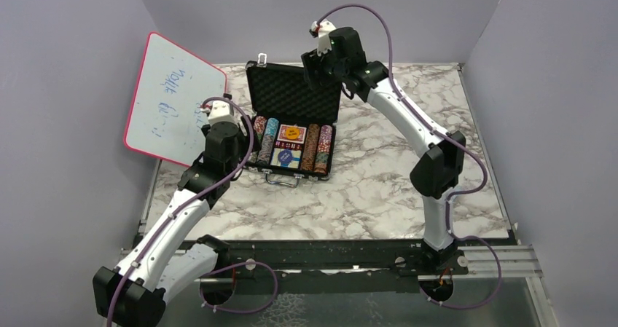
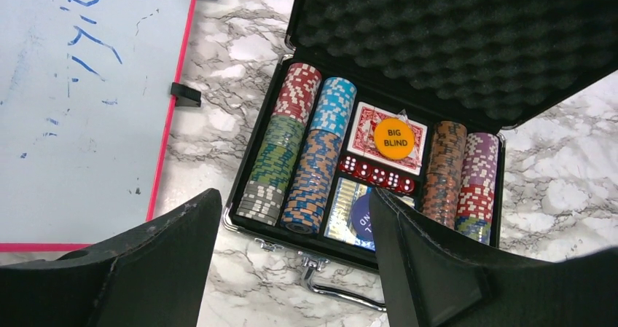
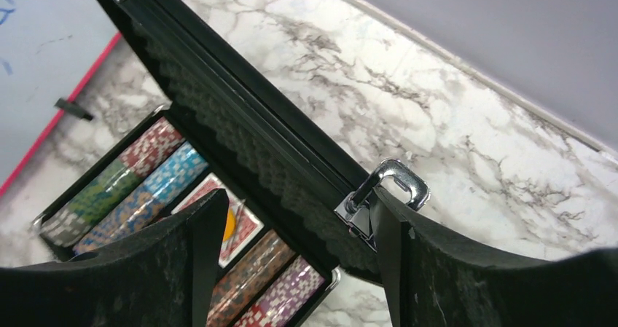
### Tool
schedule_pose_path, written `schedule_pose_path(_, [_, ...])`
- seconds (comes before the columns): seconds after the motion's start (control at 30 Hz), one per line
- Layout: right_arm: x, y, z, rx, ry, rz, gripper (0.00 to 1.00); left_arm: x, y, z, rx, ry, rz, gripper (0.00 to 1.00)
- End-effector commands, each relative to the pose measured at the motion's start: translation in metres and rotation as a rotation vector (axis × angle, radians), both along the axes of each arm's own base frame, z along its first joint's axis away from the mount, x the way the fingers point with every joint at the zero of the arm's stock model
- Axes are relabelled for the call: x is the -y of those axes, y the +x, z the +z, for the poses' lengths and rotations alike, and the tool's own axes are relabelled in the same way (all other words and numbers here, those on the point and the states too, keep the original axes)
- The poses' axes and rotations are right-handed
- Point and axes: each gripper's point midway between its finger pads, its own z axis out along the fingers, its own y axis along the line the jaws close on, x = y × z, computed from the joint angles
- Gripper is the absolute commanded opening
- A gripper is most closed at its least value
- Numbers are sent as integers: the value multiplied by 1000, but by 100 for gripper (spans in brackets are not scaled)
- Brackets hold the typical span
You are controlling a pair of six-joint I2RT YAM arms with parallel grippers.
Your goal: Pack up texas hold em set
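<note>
Here both gape empty: right gripper astride the briefcase lid, left gripper beside its base.

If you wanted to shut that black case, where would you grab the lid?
Probably take the lid by its free top edge, beside the silver latch. The lid stands open, so its thin rim faces up; an open gripper from above can straddle it, as the right gripper does.

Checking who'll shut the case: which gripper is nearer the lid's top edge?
Right. The right gripper is at the lid edge by a latch; the left gripper is beside the chips.
</note>
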Motion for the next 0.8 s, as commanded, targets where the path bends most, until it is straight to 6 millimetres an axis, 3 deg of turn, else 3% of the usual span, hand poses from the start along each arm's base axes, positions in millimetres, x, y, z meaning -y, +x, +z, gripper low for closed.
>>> schedule_pose_path(0.0, [-7, -46, -6, -127, 36, 110, 72, -2, -4, 13, 32, -26, 4, 77])
schedule_pose_path(0.13, [-9, -59, 10, -129, 89, 137, 70, -2, -9, 17, 30, -42, 0, 77])
schedule_pose_path(0.27, [-11, -77, 3, -191, 120, 174, 68, -4, -13, 23, 44, -49, 8, 77])
schedule_pose_path(0.4, [-10, -108, -4, -250, 166, 233, 65, -5, -14, 30, 59, -54, 8, 77])
schedule_pose_path(0.63, [-16, -211, -4, -362, 234, 472, 68, 4, -13, 44, 69, -93, -28, 77])
schedule_pose_path(0.77, [-7, -275, -32, -499, 291, 578, 68, 18, -13, 44, 49, -145, -76, 77])
